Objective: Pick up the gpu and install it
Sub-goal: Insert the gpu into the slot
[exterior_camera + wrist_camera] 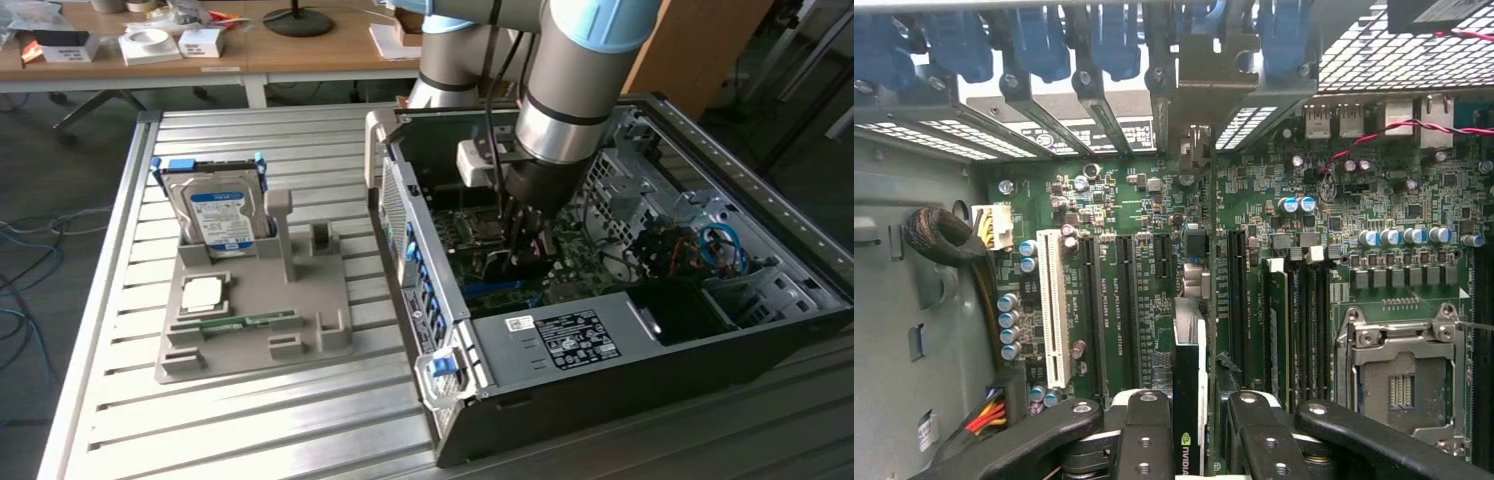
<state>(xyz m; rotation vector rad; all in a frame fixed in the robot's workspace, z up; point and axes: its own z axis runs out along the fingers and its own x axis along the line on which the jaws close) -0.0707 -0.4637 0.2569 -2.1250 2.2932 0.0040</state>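
- Gripper (pixel 1192 425): you have it lowered inside the open computer case (pixel 561 345). Its two dark fingers (pixel 1144 440) are drawn in to a narrow gap and clamp the gpu (pixel 1188 390), one on each face.
- The gpu: it is held upright and seen edge-on over the green motherboard (pixel 1114 200), running between the long dark expansion slots. Its grey metal bracket (pixel 1194 150) points at the rear slot openings with the blue latches (pixel 1039 45) (you cannot tell whether the lower edge is seated in a slot).
- White expansion slot (pixel 1054 310): it lies parallel to the card, apart from it.
- Processor socket (pixel 1399 385): it sits on the same board, well apart from the card.
- Grey fixture (pixel 254 345): it lies on the slatted metal table (pixel 200 430), to the exterior view's left of the case.
- Fixture contents: a hard drive (pixel 220 215) stands upright, a silver processor chip (pixel 203 292) lies flat, and a green memory stick (pixel 247 322) lies just beside the chip.
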